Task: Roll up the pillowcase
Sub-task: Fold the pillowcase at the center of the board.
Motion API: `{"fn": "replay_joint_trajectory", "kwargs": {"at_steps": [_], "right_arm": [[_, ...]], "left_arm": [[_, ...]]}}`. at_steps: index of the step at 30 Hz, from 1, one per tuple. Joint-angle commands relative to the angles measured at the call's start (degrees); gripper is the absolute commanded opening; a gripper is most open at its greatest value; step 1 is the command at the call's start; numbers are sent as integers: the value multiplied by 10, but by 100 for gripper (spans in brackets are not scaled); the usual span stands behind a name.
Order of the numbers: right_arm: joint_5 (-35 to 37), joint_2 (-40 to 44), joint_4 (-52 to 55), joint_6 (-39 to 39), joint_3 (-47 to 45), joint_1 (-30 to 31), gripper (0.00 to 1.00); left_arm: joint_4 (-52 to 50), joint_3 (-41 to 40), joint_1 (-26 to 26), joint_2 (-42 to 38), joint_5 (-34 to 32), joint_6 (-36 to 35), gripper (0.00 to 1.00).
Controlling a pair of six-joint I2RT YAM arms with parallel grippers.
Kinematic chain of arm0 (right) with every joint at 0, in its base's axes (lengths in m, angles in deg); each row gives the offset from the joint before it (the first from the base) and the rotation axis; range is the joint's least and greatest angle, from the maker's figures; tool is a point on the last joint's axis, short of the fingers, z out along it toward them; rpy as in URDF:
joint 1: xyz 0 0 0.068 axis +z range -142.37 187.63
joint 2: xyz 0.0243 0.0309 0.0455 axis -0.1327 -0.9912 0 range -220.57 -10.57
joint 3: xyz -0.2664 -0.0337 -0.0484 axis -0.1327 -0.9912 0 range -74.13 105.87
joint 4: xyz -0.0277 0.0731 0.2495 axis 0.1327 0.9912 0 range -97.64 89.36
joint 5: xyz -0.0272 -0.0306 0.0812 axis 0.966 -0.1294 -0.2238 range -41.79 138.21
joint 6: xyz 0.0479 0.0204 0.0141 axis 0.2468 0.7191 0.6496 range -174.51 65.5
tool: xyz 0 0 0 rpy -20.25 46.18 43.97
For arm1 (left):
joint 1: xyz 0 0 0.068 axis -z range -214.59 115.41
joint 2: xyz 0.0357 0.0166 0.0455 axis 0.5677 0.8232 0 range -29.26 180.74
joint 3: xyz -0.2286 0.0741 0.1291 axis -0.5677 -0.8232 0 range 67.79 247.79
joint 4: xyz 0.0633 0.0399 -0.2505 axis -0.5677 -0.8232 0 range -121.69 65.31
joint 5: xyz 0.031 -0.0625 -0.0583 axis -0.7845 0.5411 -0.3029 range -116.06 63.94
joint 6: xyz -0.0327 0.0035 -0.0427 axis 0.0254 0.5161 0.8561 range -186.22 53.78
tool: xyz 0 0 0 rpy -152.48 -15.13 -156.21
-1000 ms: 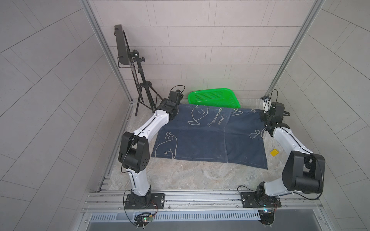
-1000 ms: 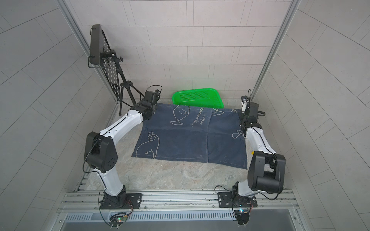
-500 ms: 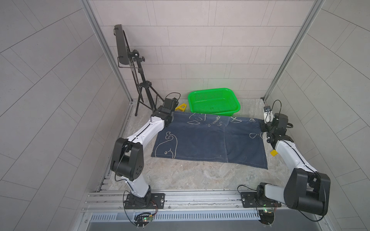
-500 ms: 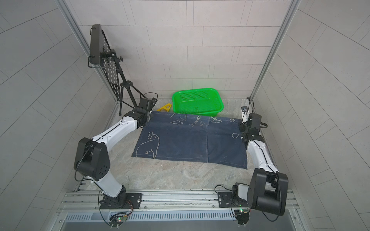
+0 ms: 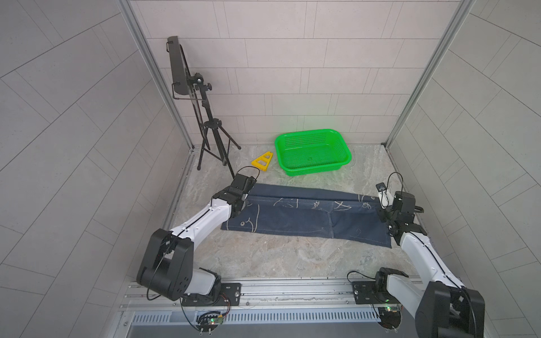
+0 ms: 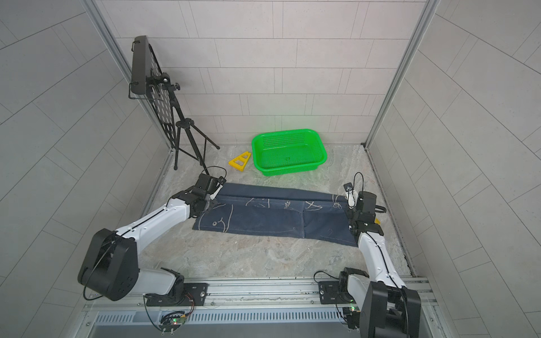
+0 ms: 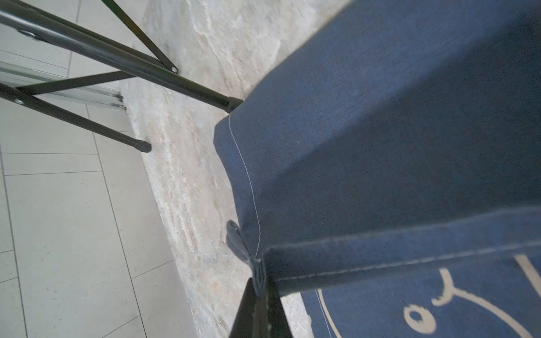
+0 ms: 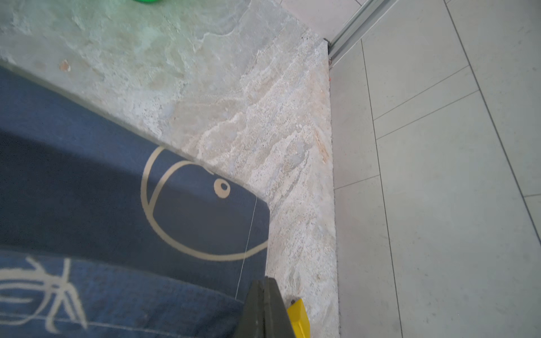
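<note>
— At the bench's left side, what is the left gripper (image 7: 260, 288) doing?

— Its jaws are pressed together on a stitched corner of the pillowcase (image 5: 292, 222), pinching the hem just above the stone-patterned bench (image 5: 278, 257).

— And the right gripper (image 8: 265, 285)?

— Much the same on the opposite side. Its fingers are closed tight at the cloth's right edge, beside the white seam, with a fish drawing just past them. A small yellow block (image 8: 298, 314) lies right next to them, off the cloth.

— Where does the pillowcase lie?

— Across the middle of the bench, stretched left to right between the two arms. Its far part is folded over toward the front edge, so a rounded fold runs along the far side. The grippers hold the two ends of the turned-over hem. The near strip lies flat, with a whale outline showing near the left arm.

— Anything beyond it?

— Toward the back edge, apart from the cloth, sits a green basket (image 5: 316, 169). A yellow triangle (image 5: 262, 161) lies just beside it on its left. A black music stand (image 5: 210, 131) stands in the back-left corner, and one of its feet ends just beside the fold's left end.
</note>
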Motion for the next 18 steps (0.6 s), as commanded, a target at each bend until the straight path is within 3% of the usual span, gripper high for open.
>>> {"fn": "replay_joint_trajectory", "kwargs": {"at_steps": [1, 10, 18], "right_arm": [[51, 39, 59, -27, -12, 3, 2], [72, 51, 118, -48, -7, 25, 3], [86, 84, 175, -38, 19, 35, 3]], "left_arm": [[-40, -13, 12, -28, -16, -4, 0], [-89, -60, 34, -52, -28, 12, 0], [-117, -29, 34, -57, -61, 13, 0]]}}
